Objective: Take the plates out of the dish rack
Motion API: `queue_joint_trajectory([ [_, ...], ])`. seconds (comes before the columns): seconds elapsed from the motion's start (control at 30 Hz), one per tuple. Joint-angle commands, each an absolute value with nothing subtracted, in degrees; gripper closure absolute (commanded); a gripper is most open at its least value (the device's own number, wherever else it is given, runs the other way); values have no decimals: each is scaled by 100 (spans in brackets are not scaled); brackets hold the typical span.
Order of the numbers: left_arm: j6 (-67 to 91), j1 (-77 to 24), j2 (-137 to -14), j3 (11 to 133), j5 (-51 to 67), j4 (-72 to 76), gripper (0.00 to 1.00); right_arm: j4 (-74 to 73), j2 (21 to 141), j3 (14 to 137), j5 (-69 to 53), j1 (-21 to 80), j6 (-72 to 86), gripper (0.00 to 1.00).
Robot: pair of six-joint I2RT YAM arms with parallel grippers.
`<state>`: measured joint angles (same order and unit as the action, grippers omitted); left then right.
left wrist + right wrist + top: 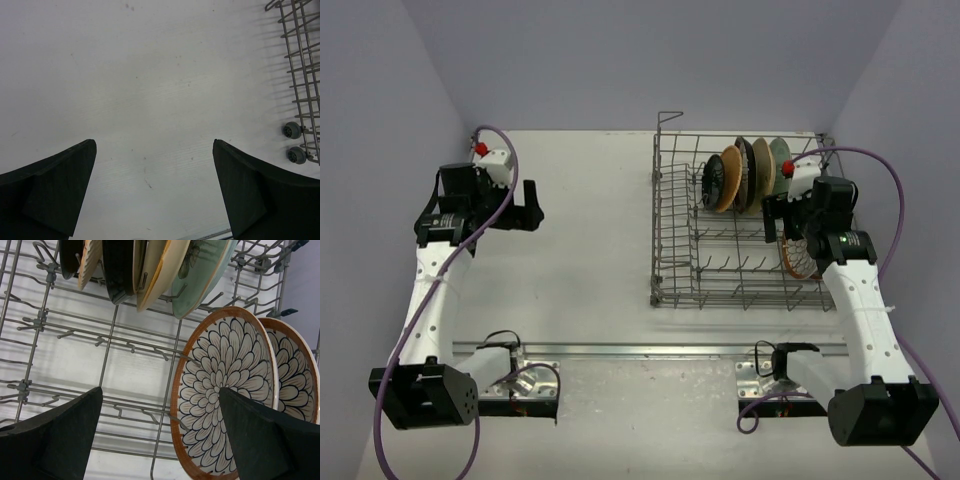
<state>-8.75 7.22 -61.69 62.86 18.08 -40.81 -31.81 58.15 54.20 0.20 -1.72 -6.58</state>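
Observation:
The grey wire dish rack (665,240) stands on the right half of the table. Several plates (745,175) stand upright in a row at its back right. My right gripper (788,215) hovers open over the rack's right side. In the right wrist view it (160,390) straddles the left edge of a white brown-rimmed petal plate (225,385), with a second petal plate (295,375) behind. Beyond stand a pale green plate (200,275), a tan one (160,270) and a black one (117,270). My left gripper (530,205) (154,142) hangs open and empty above bare table, left of the rack (302,75).
Two small grey wheels (292,131) sit at the rack's lower edge. A raised wire loop (670,115) sticks up at the rack's back left corner. A metal rail (650,350) runs along the near table edge between the arm bases. Walls close in left, right and behind.

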Motion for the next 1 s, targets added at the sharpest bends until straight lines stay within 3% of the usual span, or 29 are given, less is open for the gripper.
queue_joint_trajectory([
  [0.0, -848, 765, -5912, 6283, 1428, -3622, 0, -3235, 5886, 5855, 376, -167, -709, 1],
  [0.5, -1243, 319, -5945, 6857, 780, -3630, 0, -2940, 6903, 6669, 2562, -141, -1978, 2],
  [0.63, -1188, -198, -6035, 6857, 295, -3546, 0, -2856, 7087, 6671, 2933, -141, -1942, 16],
  [0.8, -1151, -440, -6262, 6886, 158, -3499, 0, -3035, 7208, 6694, 3029, -141, -1497, 22],
  [0.97, -1125, -440, -6485, 7127, 141, -3516, 0, -3249, 7285, 6635, 2831, -141, -1129, 36],
])
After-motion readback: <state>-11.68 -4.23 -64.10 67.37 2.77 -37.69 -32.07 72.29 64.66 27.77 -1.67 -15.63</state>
